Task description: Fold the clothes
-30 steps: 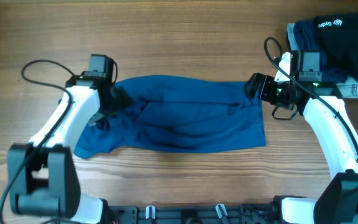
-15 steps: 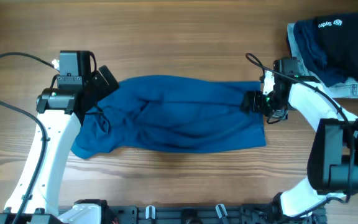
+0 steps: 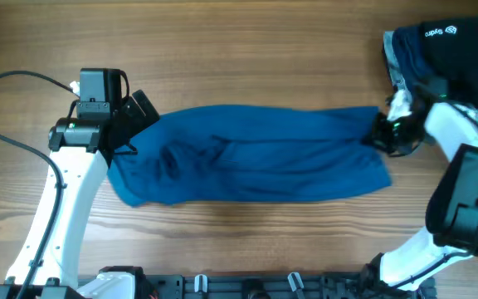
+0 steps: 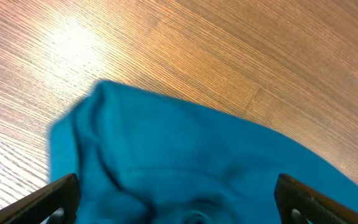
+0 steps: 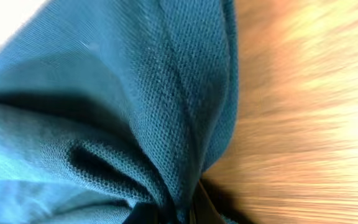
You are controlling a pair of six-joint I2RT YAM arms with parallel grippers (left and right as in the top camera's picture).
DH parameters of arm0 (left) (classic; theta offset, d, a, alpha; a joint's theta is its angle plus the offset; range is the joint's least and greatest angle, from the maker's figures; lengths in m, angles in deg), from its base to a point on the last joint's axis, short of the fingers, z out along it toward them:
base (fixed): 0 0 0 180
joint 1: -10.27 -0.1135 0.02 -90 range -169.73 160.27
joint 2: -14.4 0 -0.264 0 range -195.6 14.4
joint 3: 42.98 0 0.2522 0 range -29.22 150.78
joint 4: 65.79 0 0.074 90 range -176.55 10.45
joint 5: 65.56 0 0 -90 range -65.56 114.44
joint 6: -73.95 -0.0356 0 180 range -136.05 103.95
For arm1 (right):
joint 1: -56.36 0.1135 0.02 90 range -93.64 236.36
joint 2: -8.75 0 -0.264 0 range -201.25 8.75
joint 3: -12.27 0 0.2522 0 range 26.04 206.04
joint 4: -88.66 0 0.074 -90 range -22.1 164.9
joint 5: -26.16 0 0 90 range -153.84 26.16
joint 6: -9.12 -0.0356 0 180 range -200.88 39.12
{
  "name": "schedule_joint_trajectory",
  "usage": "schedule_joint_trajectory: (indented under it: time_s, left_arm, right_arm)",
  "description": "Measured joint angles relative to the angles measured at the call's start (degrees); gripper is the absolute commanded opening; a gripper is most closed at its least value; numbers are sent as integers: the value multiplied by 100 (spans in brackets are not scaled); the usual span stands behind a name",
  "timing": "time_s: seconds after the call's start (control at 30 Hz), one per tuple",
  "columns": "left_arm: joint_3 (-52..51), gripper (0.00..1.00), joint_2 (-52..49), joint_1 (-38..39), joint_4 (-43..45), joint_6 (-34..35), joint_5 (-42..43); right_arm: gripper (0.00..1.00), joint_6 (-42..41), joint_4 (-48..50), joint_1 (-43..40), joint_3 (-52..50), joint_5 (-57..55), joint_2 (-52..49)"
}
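The mid-blue garment [image 3: 251,158] of the clothes lies stretched across the middle of the table, wrinkled. My left gripper [image 3: 137,124] hovers open over its upper left corner. In the left wrist view the two dark fingertips [image 4: 61,196] stand wide apart with blue cloth [image 4: 185,155] beneath them and nothing between. My right gripper [image 3: 380,133] is shut on the garment's upper right edge. The right wrist view shows bunched blue knit [image 5: 123,93] pinched at the right gripper [image 5: 188,211], with the fingers mostly hidden by folds.
A navy garment with white print [image 3: 455,41] lies heaped at the table's far right corner, with pale fabric [image 3: 475,120] under its lower edge. A black cable [image 3: 7,91] loops beside the left arm. Bare wood [image 3: 239,50] surrounds the blue garment.
The right gripper shut on the garment's right edge and drew it rightward, stretching the cloth longer and flatter. The left arm shifted up to the left corner, then held still, open.
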Motion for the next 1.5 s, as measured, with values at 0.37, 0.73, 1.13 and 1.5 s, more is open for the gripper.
schedule_joint_trajectory:
  time_s: [0.37, 0.73, 1.13, 1.5]
  left_arm:
    - [0, 100, 0, -306, -17, -2, -2]
    - [0, 100, -153, -306, -15, -20, -2]
    - [0, 100, -227, -306, 79, -20, -2]
    - [0, 100, -227, -306, 50, -20, -2]
  right_arm:
    - [4, 369, -1375, 1381, 1152, 669, 33]
    - [4, -885, -656, 3950, 1152, 549, 37]
    - [75, -1178, 127, 5010, 1152, 824, 39]
    - [77, -1370, -894, 4841, 1014, -997, 446]
